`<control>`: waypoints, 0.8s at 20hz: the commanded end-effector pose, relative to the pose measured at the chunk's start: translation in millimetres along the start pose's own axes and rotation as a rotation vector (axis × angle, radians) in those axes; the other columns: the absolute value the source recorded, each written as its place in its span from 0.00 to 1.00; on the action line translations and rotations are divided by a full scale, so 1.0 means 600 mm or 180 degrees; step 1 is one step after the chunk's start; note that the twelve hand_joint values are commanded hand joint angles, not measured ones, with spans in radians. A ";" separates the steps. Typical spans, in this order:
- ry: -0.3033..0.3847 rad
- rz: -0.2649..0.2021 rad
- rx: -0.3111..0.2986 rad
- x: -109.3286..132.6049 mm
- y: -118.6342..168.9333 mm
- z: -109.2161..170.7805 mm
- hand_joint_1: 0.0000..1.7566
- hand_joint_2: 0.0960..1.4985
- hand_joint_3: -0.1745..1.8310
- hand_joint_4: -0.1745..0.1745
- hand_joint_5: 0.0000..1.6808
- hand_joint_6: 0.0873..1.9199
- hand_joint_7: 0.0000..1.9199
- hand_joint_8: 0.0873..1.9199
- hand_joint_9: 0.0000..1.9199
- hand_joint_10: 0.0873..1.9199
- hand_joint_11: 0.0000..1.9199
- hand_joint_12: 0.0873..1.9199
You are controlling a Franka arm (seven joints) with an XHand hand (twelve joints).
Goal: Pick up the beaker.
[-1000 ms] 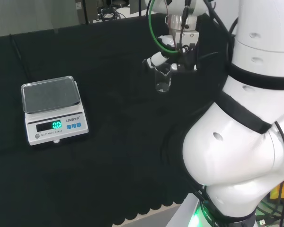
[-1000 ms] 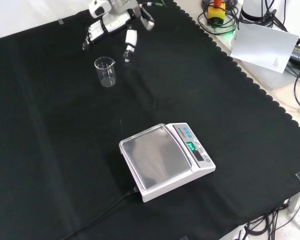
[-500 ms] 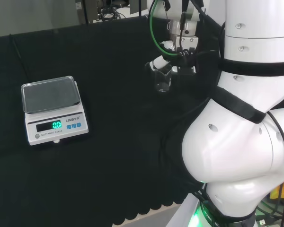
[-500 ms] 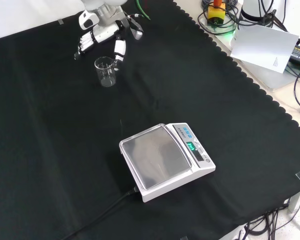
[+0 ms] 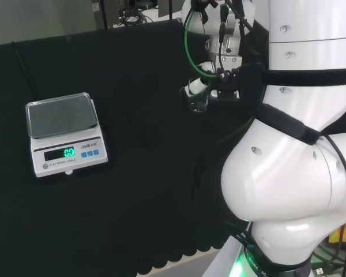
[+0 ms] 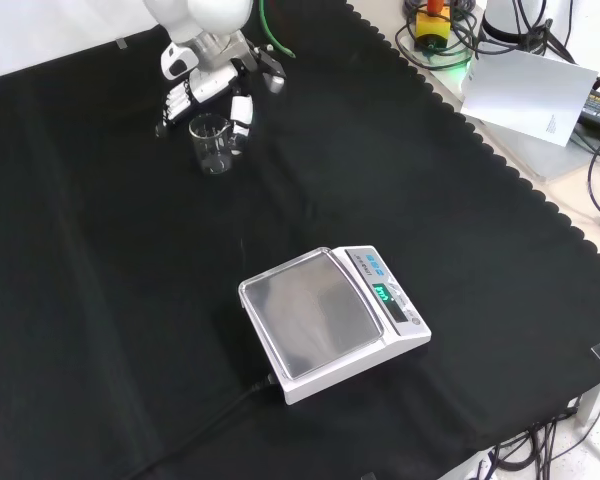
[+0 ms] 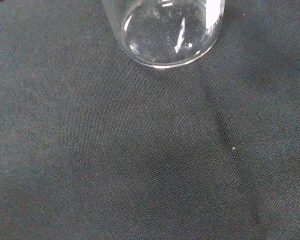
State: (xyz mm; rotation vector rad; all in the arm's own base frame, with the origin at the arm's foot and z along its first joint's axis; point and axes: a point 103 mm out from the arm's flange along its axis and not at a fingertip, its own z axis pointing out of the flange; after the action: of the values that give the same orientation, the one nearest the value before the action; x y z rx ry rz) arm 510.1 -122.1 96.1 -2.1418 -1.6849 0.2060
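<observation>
The black cloth (image 6: 400, 200) covers the bench, and on it, near the middle of the front view, sits a white digital scale (image 6: 330, 320) with a grey weighing pan and a lit green display; in the head view the scale (image 5: 63, 133) is at the left, well apart from the arm. The hand (image 6: 205, 85) reaches down at the top left of the front view, its fingers spread wide and straight on either side of the beaker (image 6: 211, 143), with a fingertip just beside the rim. The clear glass beaker stands upright on the cloth, looks empty, and its round base (image 7: 165, 35) rests flat on the fabric in the wrist view.
</observation>
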 end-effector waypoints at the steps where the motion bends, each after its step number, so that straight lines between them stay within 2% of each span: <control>1: 0.0055 -0.0012 -0.0013 0.002 0.005 0.011 0.31 0.43 0.16 0.46 0.04 0.00 0.00 0.25 0.00 0.37 0.00 0.52; 4: 0.0075 -0.0012 -0.0138 0.007 0.005 0.013 0.35 0.45 0.16 0.46 0.08 0.00 0.01 0.29 0.04 0.40 0.00 0.62; 6: 0.0098 0.0005 -0.0220 0.010 0.006 0.014 0.40 0.46 0.18 0.48 0.14 0.00 0.05 0.34 0.13 0.41 0.03 0.71; 7: 0.0109 0.0015 -0.0265 0.012 0.006 0.014 0.43 0.46 0.20 0.49 0.17 0.00 0.09 0.36 0.20 0.40 0.07 0.73; 9: 0.0135 0.0036 -0.0347 0.014 0.006 0.014 0.49 0.43 0.30 0.49 0.24 0.00 0.18 0.40 0.34 0.36 0.22 0.69; 10: 0.0134 0.0043 -0.0380 0.015 0.006 0.014 0.52 0.41 0.36 0.48 0.28 0.05 0.22 0.42 0.41 0.36 0.30 0.66; 13: 0.0114 0.0072 -0.0452 0.020 0.007 0.012 0.60 0.40 0.46 0.37 0.29 0.42 0.33 0.52 0.56 0.38 0.54 0.54; 14: 0.0102 0.0078 -0.0458 0.022 0.008 0.012 0.62 0.41 0.47 0.34 0.29 0.50 0.35 0.56 0.58 0.41 0.58 0.52; 16: 0.0089 0.0081 -0.0448 0.023 0.010 0.012 0.63 0.42 0.48 0.28 0.31 0.58 0.37 0.64 0.60 0.45 0.64 0.49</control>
State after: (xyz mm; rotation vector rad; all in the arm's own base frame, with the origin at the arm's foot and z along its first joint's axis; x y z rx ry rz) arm 513.2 -114.1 86.7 -2.2383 -1.7042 0.0739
